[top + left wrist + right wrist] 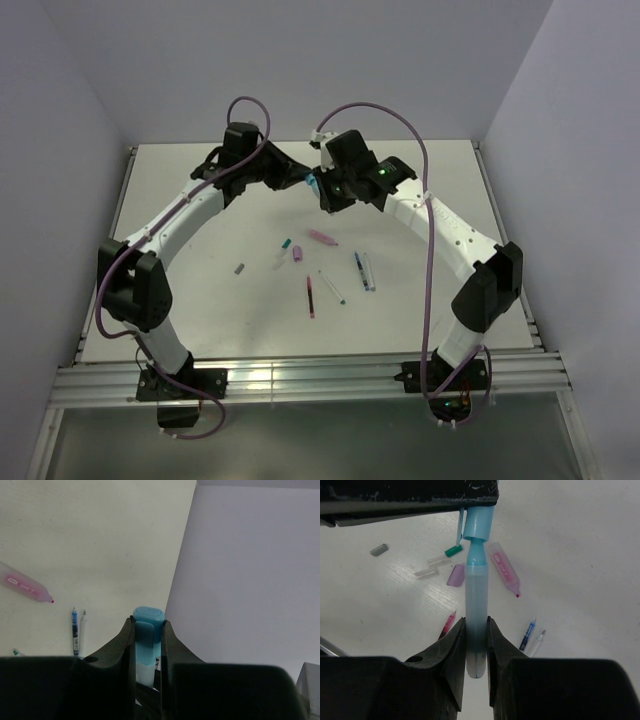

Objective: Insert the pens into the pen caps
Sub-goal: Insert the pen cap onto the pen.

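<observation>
Scene is enclosed by pale lilac walls (60,150) around white table (200,200). Both arms are raised over far middle of table, tips facing each other. In left gripper (148,625), narrowly closed, light blue cap (148,614) is clamped, mouth turned toward right gripper (476,624). There pale highlighter pen (476,595) is gripped by rear end, long axis lined with cap, blue tip seen at cap mouth. Straight push along this axis is judged needed. Below, pink highlighter (323,238) and purple cap (298,254) are seen lying on table.
</observation>
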Robot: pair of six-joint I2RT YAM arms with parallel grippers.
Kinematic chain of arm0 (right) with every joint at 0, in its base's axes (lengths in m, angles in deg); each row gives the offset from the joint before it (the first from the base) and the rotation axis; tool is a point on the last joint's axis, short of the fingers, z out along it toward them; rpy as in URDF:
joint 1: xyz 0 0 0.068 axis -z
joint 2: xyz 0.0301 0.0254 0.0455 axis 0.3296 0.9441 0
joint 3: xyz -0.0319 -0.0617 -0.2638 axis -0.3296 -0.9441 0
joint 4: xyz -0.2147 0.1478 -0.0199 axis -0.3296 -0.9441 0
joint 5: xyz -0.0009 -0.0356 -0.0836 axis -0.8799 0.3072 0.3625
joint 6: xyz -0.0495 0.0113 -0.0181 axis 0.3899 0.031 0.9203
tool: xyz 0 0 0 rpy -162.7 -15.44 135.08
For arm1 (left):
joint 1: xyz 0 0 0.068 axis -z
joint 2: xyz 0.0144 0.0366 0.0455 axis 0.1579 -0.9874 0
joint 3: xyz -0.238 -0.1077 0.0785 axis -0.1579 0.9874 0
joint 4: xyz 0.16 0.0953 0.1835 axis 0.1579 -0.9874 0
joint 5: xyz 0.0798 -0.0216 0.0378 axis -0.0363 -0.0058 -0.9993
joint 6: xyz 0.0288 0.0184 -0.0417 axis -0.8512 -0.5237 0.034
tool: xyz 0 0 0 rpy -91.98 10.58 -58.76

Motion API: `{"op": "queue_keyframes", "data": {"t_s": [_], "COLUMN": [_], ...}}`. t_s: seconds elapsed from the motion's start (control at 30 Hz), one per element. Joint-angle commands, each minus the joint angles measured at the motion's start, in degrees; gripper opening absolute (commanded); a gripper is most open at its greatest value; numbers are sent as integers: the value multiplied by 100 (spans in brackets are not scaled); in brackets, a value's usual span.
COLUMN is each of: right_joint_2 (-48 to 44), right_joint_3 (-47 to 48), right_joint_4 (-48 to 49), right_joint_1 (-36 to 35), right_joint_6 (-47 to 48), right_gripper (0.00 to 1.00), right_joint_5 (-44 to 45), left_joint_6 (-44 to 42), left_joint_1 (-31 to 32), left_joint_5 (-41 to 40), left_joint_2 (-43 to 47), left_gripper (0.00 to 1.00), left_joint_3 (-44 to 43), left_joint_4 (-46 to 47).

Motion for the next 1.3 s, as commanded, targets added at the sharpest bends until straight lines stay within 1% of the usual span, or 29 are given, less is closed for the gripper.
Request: {"op": "queue_keyframes", "data": {"t_s": [0.0,0.17,0.43,0.6,0.7,0.83,0.9,0.93,0.97,1.03,1.07,1.1,1.17,1.27], "right_joint_2": [10,19,300,450,520,661,469,354,240,-103,-217,-349,-429,-446], "right_joint_3": [292,406,643,863,1126,1801,1786,1534,1374,848,663,409,231,125], "right_joint_4": [-14,-5,-58,-93,-23,179,660,932,1492,2057,2600,2805,3200,3334], "right_joint_1": [74,74,65,48,48,48,48,48,48,39,39,39,56,65], "right_joint_6": [-193,-237,-738,-1001,-1089,-1072,-1002,-941,-853,-520,-292,-220,-123,-280], "right_gripper": [0,0,0,0,0,0,0,0,0,0,0,0,0,0], "right_joint_5": [-27,0,176,737,931,1133,1186,1256,1266,1362,1536,1608,1748,1653], "left_joint_6": [-181,-268,-269,-146,-207,-339,-444,-488,-610,-716,-752,-822,-866,-1024], "left_joint_1": [133,238,546,625,643,687,695,704,704,704,704,713,713,827], "left_joint_5": [-81,-336,-767,-873,-969,-1057,-1084,-1110,-1110,-1110,-1145,-1145,-1101,-1119], "left_joint_2": [230,160,-60,-139,-200,-271,-271,-253,-210,-157,-104,-87,-43,-77], "left_gripper": [0,0,0,0,0,0,0,0,0,0,0,0,0,0], "left_joint_3": [1,-174,-552,-676,-816,-1219,-1308,-1387,-1414,-1432,-1423,-1379,-1326,-1370], "left_joint_4": [141,-52,-290,-360,-404,-518,-536,-562,-553,-536,-544,-527,-475,-422]}}
